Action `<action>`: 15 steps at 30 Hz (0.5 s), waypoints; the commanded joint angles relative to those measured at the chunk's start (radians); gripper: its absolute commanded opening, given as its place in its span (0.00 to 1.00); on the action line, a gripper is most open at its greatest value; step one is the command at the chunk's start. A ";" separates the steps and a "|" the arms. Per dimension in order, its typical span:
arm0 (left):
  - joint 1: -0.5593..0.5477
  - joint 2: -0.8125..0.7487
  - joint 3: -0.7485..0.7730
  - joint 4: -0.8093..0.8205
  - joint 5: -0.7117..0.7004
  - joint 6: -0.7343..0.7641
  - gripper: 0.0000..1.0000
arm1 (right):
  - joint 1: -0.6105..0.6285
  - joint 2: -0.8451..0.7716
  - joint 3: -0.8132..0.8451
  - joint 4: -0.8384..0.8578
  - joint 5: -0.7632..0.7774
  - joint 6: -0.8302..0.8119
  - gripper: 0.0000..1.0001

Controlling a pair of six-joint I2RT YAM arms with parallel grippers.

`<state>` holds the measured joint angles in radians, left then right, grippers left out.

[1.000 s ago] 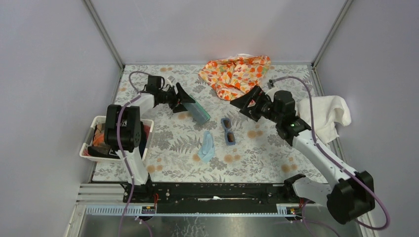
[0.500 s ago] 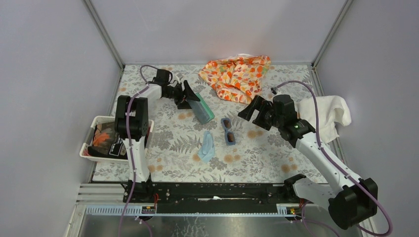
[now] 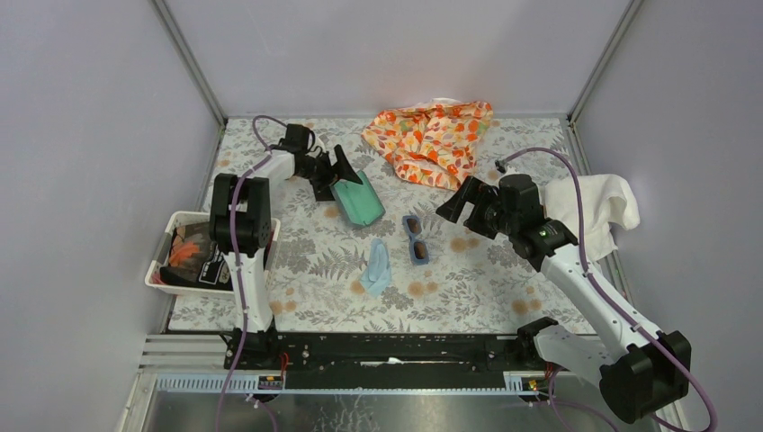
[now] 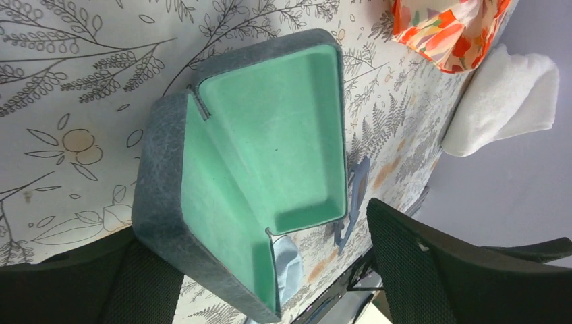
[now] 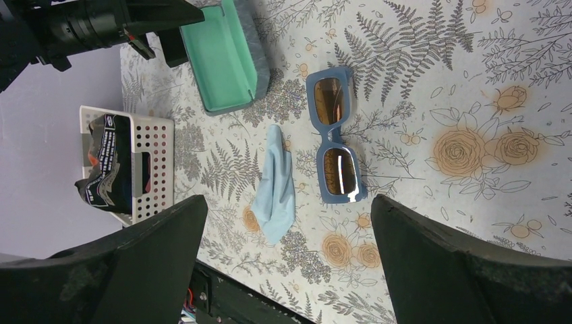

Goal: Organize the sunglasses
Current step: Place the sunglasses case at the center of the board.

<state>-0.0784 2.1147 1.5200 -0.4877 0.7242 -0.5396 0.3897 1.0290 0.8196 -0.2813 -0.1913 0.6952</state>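
Two grippers hang over a floral table (image 5: 472, 81), and both are released. The left gripper (image 3: 337, 178) has its jaws spread wide and grasps nothing. An open case (image 4: 270, 155), grey outside and teal inside, lies in the gap between them. In the wrist view the case's grey edge overlaps one finger (image 4: 81, 290), and I cannot tell whether they touch. The other finger (image 4: 459, 270) stands clear of the case's far side. Beyond these jaws lie an orange print fabric (image 3: 432, 135) and a white towel (image 4: 506, 101). The right gripper (image 3: 459, 202) also stands wide open, with nothing between its fingers (image 5: 472, 270). The sunglasses (image 5: 335, 138) lie flat on the table ahead of its gap, lenses up, blue frame and brown lenses, touching neither finger and apart from the case. A pale blue cloth (image 5: 275, 196) lies crumpled just beside the sunglasses, on the side of the other right finger, with bare table between the two. Farther ahead of the right jaws sits the case, its teal lining facing up, with the left gripper right behind it. Out past that same finger stands a white basket (image 5: 152, 162) with dark items inside.
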 commanded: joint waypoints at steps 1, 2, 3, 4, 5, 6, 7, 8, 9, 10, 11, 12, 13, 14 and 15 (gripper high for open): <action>-0.006 -0.015 0.024 -0.030 -0.053 0.012 0.98 | -0.004 -0.013 0.001 -0.004 0.018 -0.022 1.00; -0.006 -0.022 0.022 -0.030 -0.062 0.012 0.98 | -0.003 -0.011 0.002 -0.004 0.017 -0.022 1.00; -0.006 -0.029 0.021 -0.030 -0.069 0.011 0.98 | -0.004 -0.009 0.001 -0.003 0.015 -0.021 1.00; -0.007 -0.035 0.020 -0.030 -0.074 0.008 0.98 | -0.004 -0.009 0.000 -0.001 0.013 -0.022 1.00; -0.007 -0.042 0.021 -0.032 -0.076 0.006 0.98 | -0.005 -0.006 0.000 0.002 0.013 -0.021 1.00; -0.009 -0.052 0.019 -0.031 -0.079 0.006 0.98 | -0.004 -0.004 0.000 0.004 0.011 -0.022 1.00; -0.010 -0.068 0.017 -0.030 -0.085 0.004 0.98 | -0.004 -0.002 -0.001 0.006 0.008 -0.022 1.00; -0.014 -0.079 0.012 -0.030 -0.091 0.003 0.98 | -0.004 0.002 0.000 0.007 0.007 -0.021 1.00; -0.017 -0.091 0.011 -0.031 -0.098 0.003 0.98 | -0.003 0.003 0.000 0.010 0.006 -0.022 1.00; -0.021 -0.100 0.005 -0.030 -0.101 0.004 0.97 | -0.005 0.006 0.000 0.011 0.004 -0.022 1.00; -0.027 -0.107 0.002 -0.030 -0.103 0.003 0.96 | -0.004 0.007 0.000 0.013 0.003 -0.022 1.00; -0.034 -0.114 -0.003 -0.030 -0.105 0.003 0.95 | -0.004 0.010 0.001 0.014 0.002 -0.022 1.00; -0.042 -0.119 -0.007 -0.029 -0.106 0.002 0.93 | -0.004 0.013 0.002 0.016 0.001 -0.023 1.00; -0.050 -0.124 -0.008 -0.030 -0.109 0.003 0.92 | -0.004 0.015 0.005 0.016 0.001 -0.023 1.00; -0.060 -0.129 -0.013 -0.031 -0.118 0.003 0.90 | -0.004 0.018 0.006 0.016 0.000 -0.025 1.00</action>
<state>-0.1036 2.0289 1.5227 -0.5076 0.6411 -0.5423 0.3897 1.0370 0.8196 -0.2802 -0.1921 0.6876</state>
